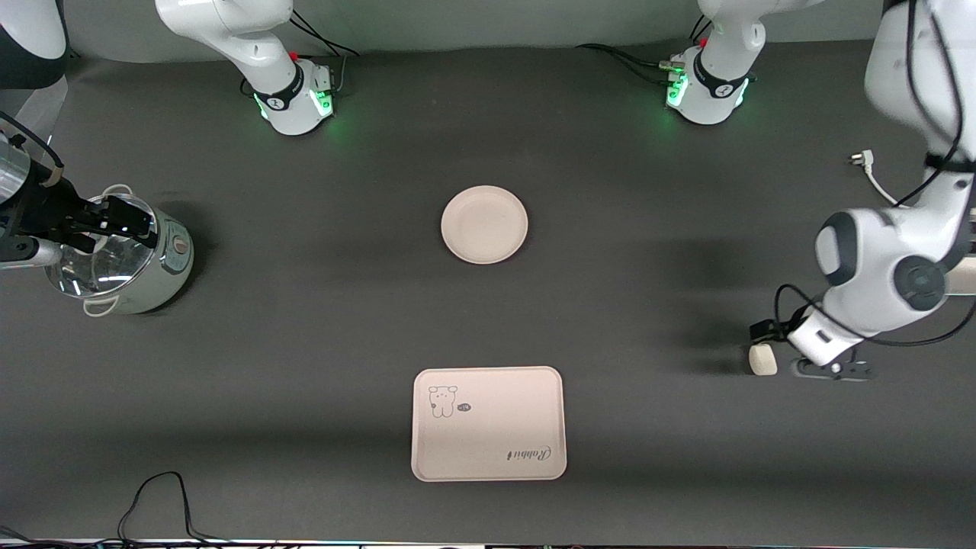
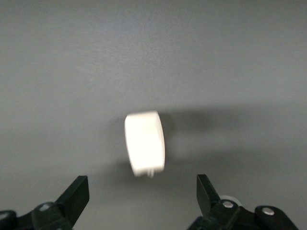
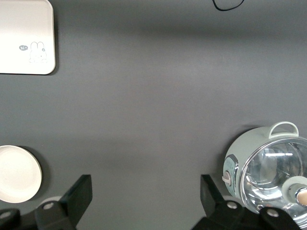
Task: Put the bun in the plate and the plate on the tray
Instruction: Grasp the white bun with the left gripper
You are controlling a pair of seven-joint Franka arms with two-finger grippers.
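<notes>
— Where is the left hand (image 1: 770, 358) right now?

— I have it low over the bench (image 1: 305, 320) at the left arm's end. Its fingers (image 2: 74, 196) are spread wide apart with nothing between them. The bun (image 1: 762, 359) lies on the bench just ahead of those fingers, short of the gap and touching neither one. In the left wrist view the bun (image 2: 144, 143) stands on its edge, casting a shadow on the grey cloth.

— And the plate and tray?

— The plate (image 1: 484, 225) sits bare in the middle of the bench, well apart from the left hand, toward the right arm's end from it. The tray (image 1: 488, 424) lies nearer to the front camera than the plate, also well clear of the hand, with its animal drawing and script showing. The two do not touch.

— What about the right hand (image 1: 114, 221)?

— I see it waiting over a pale green pot with a glass lid (image 1: 122, 263) at the right arm's end. Its fingers (image 3: 76, 199) stand apart and grip nothing. From that wrist I can see the pot (image 3: 268, 172), the plate (image 3: 19, 173) and a corner of the tray (image 3: 26, 38).
</notes>
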